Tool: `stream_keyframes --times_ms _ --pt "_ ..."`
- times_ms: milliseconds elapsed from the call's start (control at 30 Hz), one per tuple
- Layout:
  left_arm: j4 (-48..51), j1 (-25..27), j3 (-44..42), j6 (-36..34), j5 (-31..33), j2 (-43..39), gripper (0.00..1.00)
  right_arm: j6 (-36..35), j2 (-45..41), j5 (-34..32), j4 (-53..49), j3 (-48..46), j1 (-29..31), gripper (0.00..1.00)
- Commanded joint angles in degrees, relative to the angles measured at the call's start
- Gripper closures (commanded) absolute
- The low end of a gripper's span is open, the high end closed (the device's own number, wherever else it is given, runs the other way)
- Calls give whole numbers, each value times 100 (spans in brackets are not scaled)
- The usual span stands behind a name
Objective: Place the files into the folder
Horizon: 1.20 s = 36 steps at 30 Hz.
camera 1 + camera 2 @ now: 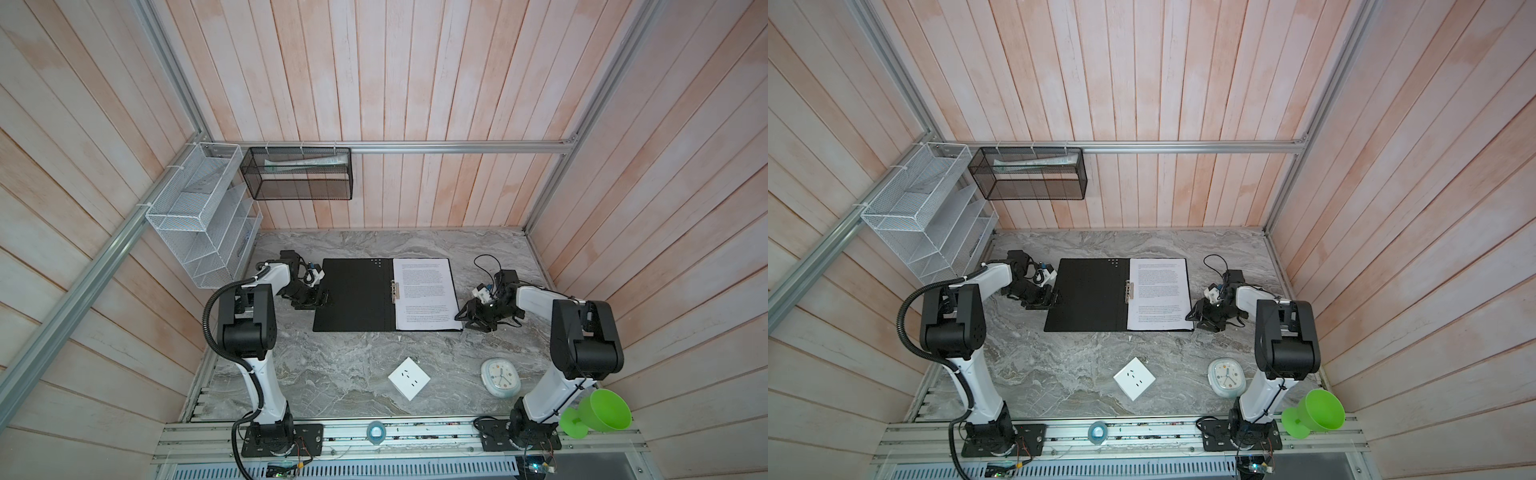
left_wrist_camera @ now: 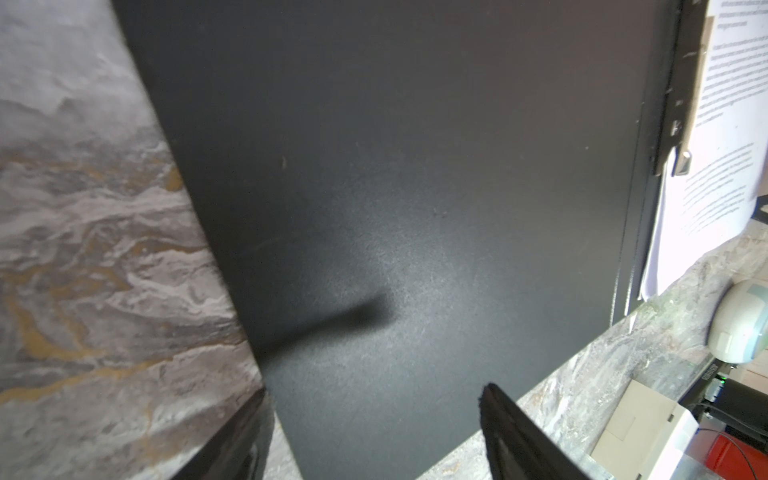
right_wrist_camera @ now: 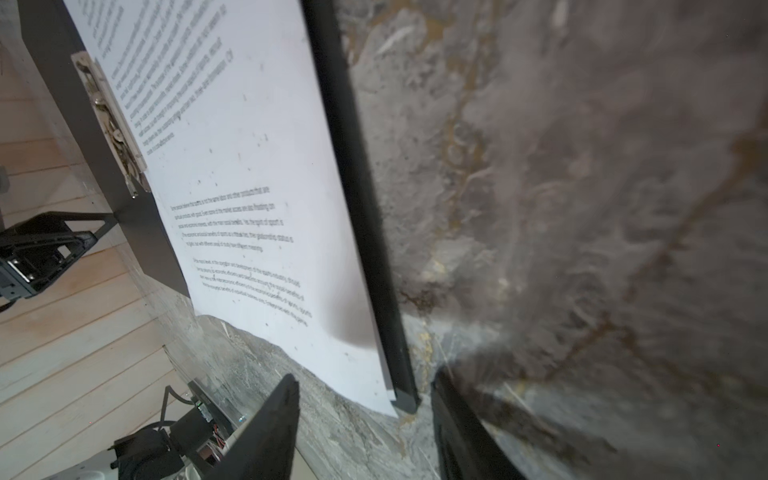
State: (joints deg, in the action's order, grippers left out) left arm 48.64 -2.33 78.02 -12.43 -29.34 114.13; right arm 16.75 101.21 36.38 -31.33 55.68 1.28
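Two grippers, we see, stand with jaws apart and empty: left gripper (image 1: pixel 319 300) at nine o'clock of the open folder (image 1: pixel 357 295), right gripper (image 1: pixel 466 318) at three, beside the files (image 1: pixel 424 291).

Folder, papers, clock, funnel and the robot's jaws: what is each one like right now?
Folder: open flat, black inside facing up.
Files: lying on the folder's right half.
Left gripper: jaws open, at the folder's left edge.
Right gripper: jaws open, by the folder's near right corner.
Clock: lying face up.
Socket plate: lying flat.
Green funnel: tipped on its side.
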Motion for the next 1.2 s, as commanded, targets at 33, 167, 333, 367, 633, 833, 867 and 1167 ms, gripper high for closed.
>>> stream_keyframes --times_ms 33,167,333,367,633,833,867,1167 --pt "14 50 -107 -93 78 372 19 -216 371 -60 -296 -44 225 44" --pt "14 56 -111 -93 78 367 20 -168 399 202 -180 -84 277 44" --pt "5 54 -129 -84 36 356 19 47 452 1011 289 -283 282 44" --pt "5 57 -138 -81 34 348 19 90 445 1138 388 -322 272 44" --pt "15 48 -166 -128 69 312 19 193 385 1330 478 -351 222 46" --pt "5 51 -173 -119 52 296 19 274 79 1491 557 -476 119 47" --pt "5 56 -173 -120 44 290 20 320 13 1574 637 -525 109 47" --pt "6 48 -151 -111 43 310 19 881 -319 2272 1600 -1098 -27 48"
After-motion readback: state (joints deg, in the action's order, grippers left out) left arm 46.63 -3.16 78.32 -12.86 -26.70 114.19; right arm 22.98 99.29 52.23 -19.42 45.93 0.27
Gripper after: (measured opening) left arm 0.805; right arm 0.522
